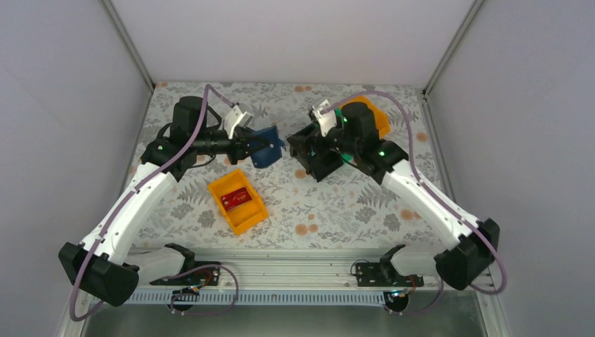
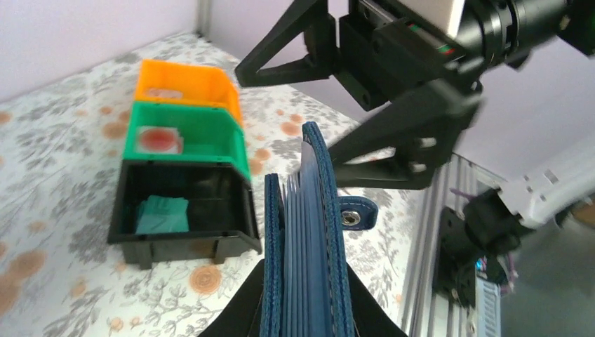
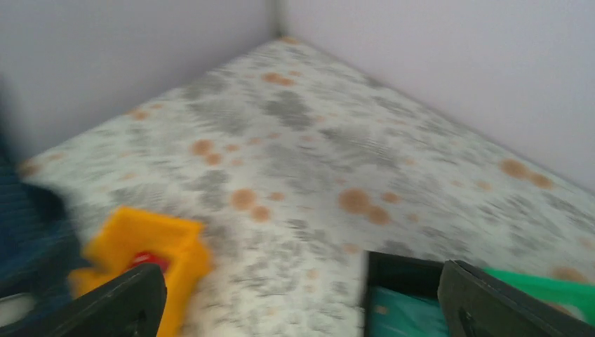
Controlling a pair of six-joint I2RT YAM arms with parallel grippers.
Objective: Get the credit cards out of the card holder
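Left wrist view: left gripper (image 2: 305, 312) nearly all hidden behind card holder (image 2: 309, 232) it clamps. Holder's near end cut by bottom edge. Its sleeves (image 2: 298, 217) show edge-on, so what sits inside, can't tell.

Right wrist view, whole frame smeared: right gripper (image 3: 303, 277) fingers (image 3: 119, 305) clipped at bottom edge. Holder just dark blur far to its left. Red credit card (image 3: 147, 260) in yellow-orange bin (image 3: 175, 242) ahead of left finger, mere smudge. Black bin (image 3: 403, 277) just inside right finger, cut off below.

Navy card holder (image 2: 305, 267), upright, slightly open
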